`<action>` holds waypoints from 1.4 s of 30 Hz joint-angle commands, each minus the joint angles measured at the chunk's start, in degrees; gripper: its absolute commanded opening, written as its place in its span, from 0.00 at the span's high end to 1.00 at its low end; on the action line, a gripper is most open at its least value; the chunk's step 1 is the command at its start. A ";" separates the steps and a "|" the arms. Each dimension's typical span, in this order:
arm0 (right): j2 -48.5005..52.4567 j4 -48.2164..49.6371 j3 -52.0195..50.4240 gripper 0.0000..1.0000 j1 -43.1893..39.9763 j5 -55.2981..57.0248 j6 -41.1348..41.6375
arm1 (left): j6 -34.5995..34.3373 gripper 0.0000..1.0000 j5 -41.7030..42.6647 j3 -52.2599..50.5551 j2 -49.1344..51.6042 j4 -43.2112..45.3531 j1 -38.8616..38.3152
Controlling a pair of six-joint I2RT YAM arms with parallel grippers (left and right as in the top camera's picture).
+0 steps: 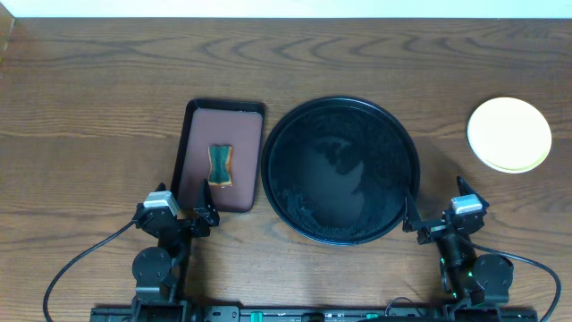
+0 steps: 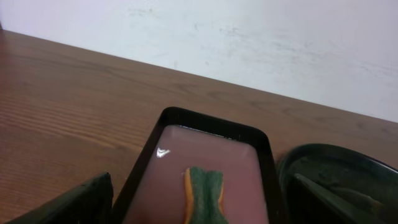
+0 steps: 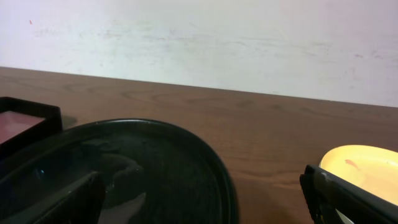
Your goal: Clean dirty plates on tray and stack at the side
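Left gripper: fingers spread wide, nothing between them. They frame the sponge, which lies apart from them in the brown tray.

Right gripper: fingers equally wide and empty. The left one hangs over the near rim of the black tray, the right one in front of the yellow plate.

Layout on the overhead dial, black tray as centre:
- brown tray with sponge at 9 o'clock, just beside the rim
- yellow plate at 2 o'clock, well apart, on bare table
- left gripper at 8 o'clock, right gripper at 4 o'clock

The black tray holds no plates, only a wet-looking sheen and specks toward 7 o'clock. A thin greenish edge shows under the yellow plate at 6 o'clock. This is probably the stack of plates, but the number cannot be confirmed.

Judgement: cleaning and stacking look done, and the step in hand is a final check.
- Keep both jaws wide and clear of the tray rim and the stack.
- The right wrist view shows a small reddish fleck on the yellow plate, so inspect it before calling the plate clean.
- If it needs a wipe, fetch the sponge with the left arm and steady the stack with the right, so nothing slides.

Writing: no brand, label or lettering legible on any object or on the wall.
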 commanded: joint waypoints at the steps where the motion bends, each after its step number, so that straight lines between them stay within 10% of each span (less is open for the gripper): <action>1: -0.31 -0.04 -0.24 0.01 0.33 0.52 -0.26 | 0.76 0.10 -0.83 -0.39 0.17 -2.82 -0.22; 42: -0.31 -0.04 -0.24 0.01 0.33 0.52 -0.26 | 0.76 0.11 -0.83 -0.39 -1.73 -2.82 -0.33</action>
